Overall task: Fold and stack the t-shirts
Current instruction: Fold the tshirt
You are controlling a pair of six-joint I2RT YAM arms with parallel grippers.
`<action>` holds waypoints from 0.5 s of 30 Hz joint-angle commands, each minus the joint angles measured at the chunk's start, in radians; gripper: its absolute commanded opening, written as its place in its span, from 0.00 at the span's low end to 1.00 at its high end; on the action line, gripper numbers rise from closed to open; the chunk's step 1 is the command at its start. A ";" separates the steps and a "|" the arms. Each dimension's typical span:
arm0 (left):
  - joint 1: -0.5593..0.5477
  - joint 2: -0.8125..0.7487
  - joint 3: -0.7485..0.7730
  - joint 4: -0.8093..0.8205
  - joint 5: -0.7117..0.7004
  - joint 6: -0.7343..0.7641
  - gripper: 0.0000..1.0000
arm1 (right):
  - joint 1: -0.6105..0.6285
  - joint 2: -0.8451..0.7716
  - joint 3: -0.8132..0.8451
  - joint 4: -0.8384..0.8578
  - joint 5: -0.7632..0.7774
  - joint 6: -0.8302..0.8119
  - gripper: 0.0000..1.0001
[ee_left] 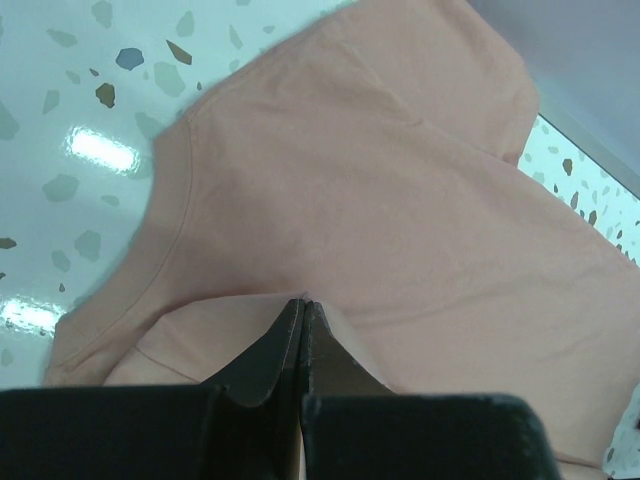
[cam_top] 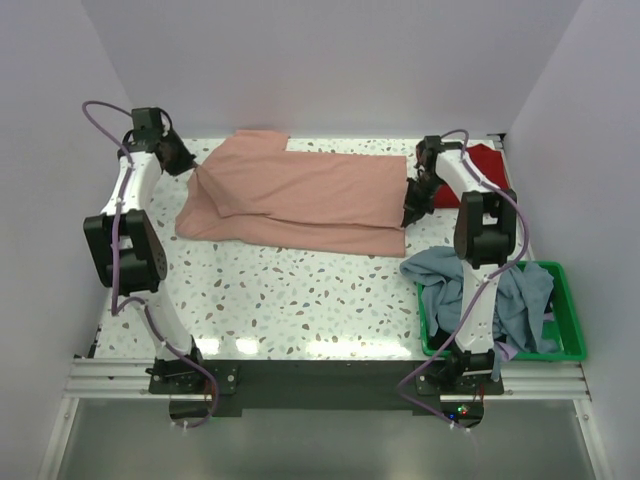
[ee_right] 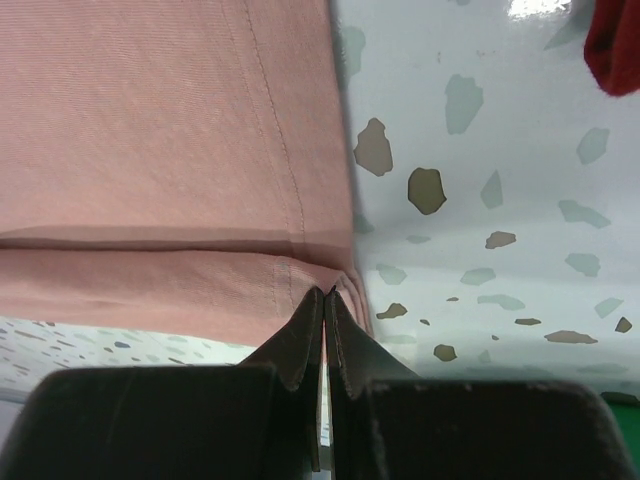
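Salmon-pink t-shirt (cam_top: 300, 195), folded lengthwise into a long band on the far half of the speckled table (cam_top: 300, 310). Runs left to right, long axis roughly parallel to the far edge, the near edge slanting slightly nearer toward the right. Stitched hem at the right end, plain in the right wrist view (ee_right: 170, 130); a curved seam at the left end in the left wrist view (ee_left: 400, 230), neckline or sleeve not clear. Upper layer set back from the lower one, leaving a strip of the lower layer showing along the near side.

Left gripper (cam_top: 193, 166) at the far-left end of the band, fingers pressed tight together (ee_left: 303, 300) with the cloth drawn up in a small tent between the tips, so clenched on the salmon-pink t-shirt. Right gripper (cam_top: 411, 212) at the right end, tips likewise closed (ee_right: 325, 292) and pinching the hemmed corner where the two layers meet.

Deep red shirt (cam_top: 487, 158) lying at the far-right corner of the table behind the right arm, well apart from the pink band, a scrap of it also in the right wrist view (ee_right: 615, 45). Blue-grey shirt (cam_top: 445, 270) heaped in the green basket (cam_top: 566, 300) at the near right, spilling over the left rim onto the table.
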 commanded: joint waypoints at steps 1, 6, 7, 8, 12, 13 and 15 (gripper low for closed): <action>-0.002 0.021 0.074 0.033 0.014 0.022 0.00 | -0.009 0.011 0.057 -0.011 -0.004 -0.007 0.00; -0.002 0.056 0.097 0.030 0.013 0.022 0.00 | -0.011 0.031 0.086 -0.009 -0.004 0.002 0.00; 0.000 0.070 0.106 0.030 0.010 0.022 0.00 | -0.011 0.039 0.103 -0.008 -0.007 0.002 0.00; -0.002 0.078 0.114 0.030 0.010 0.022 0.04 | -0.011 0.043 0.115 -0.009 -0.015 0.005 0.00; -0.002 0.122 0.187 0.035 0.017 0.022 0.58 | -0.011 0.074 0.223 -0.045 -0.029 0.009 0.24; -0.002 0.144 0.233 0.025 0.019 0.020 0.65 | -0.011 0.080 0.270 -0.058 -0.032 0.013 0.38; -0.002 0.171 0.284 0.009 0.020 0.017 0.75 | -0.012 0.077 0.309 -0.066 -0.038 0.023 0.48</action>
